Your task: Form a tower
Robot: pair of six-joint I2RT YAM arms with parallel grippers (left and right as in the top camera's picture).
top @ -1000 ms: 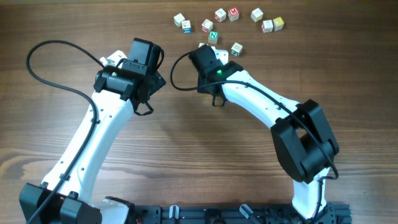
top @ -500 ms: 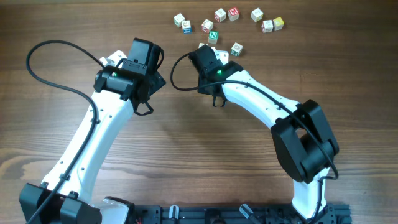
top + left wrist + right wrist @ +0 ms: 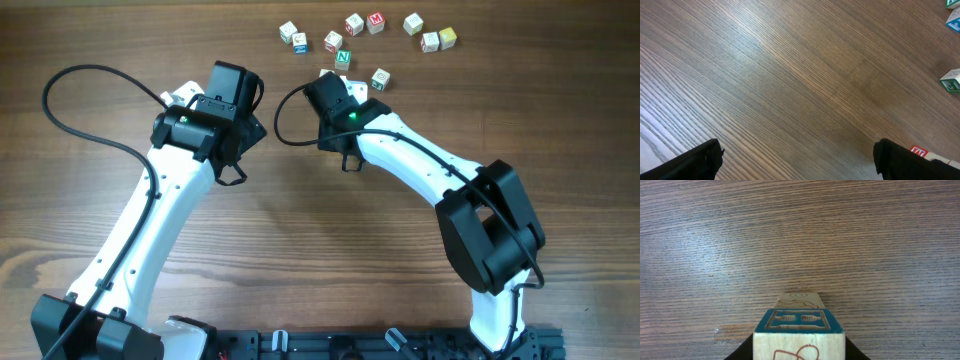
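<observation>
The tower [image 3: 799,330] fills the bottom of the right wrist view as two pale wooden cubes in a short column. Its upper cube has a teal carved face and a pale near face with a reddish drawing. Only a pale face of the lower cube [image 3: 799,299] shows beyond it. My right gripper [image 3: 799,347] is shut on the upper cube, a black finger against each side. From overhead the right gripper [image 3: 326,92] hides the tower. My left gripper [image 3: 797,162] hangs open over bare wood, to the left of the tower.
Several loose alphabet cubes lie along the far edge, among them a green N cube [image 3: 343,58], a red-marked cube [image 3: 376,21] and a yellow-faced cube [image 3: 447,38]. One cube [image 3: 380,78] sits just right of the right gripper. Both arms reach in from the near edge.
</observation>
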